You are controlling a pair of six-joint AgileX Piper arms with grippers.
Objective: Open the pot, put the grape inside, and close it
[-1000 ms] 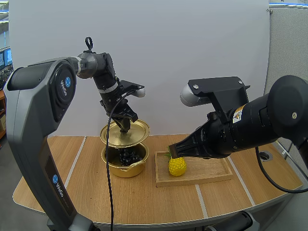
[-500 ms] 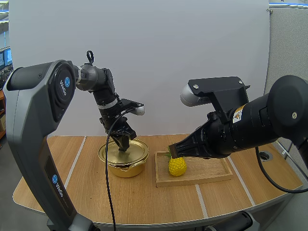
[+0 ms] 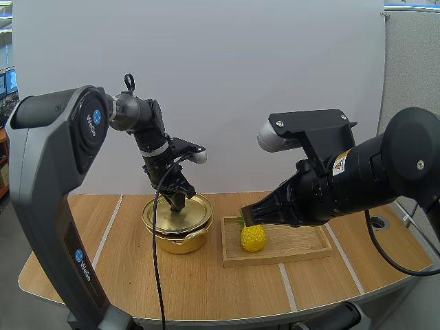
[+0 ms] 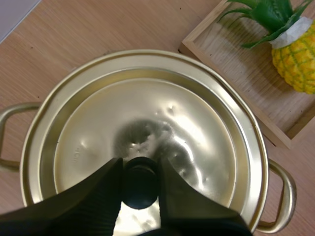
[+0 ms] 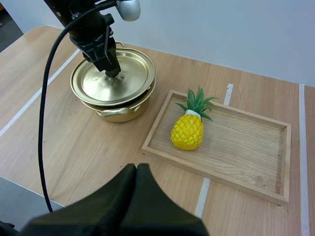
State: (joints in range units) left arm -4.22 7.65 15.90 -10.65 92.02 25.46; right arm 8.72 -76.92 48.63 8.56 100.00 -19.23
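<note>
Wooden tabletop (image 3: 206, 289) before a plain pale wall, and the action is all at the left gripper (image 3: 177, 199). Its two fingers pinch the small dark knob (image 4: 140, 183) at the centre of the golden lid (image 3: 198, 212), and the lid lies on the mouth of the pot (image 3: 177, 242) directly beneath the fingertips. The arm comes in steeply from above, and that makes sense. The knob is the one thing to grip on a smooth dome, and a hold from overhead lets the lid sit level on the rim. By my reading this is the closing step, with the release not yet made. Whatever the pot contains is hidden under the lid, so the grape cannot be checked.

Over to the right gripper (image 5: 136, 169): fingers pressed together into one dark wedge, holding nothing, hanging above the table. Ahead of and below it sits the wooden tray (image 5: 246, 142) with a yellow pineapple (image 5: 187, 132) in it, well apart from the fingertips. A parked pose, I'd judge, clear of the other arm's work.

Now the views. The left wrist camera shows the pinch itself, a finger touching each side of the knob, and the pot's two handles (image 4: 293, 189) out to either side. The right wrist camera adds the layout: pot and tray near each other, a strip of table between.
</note>
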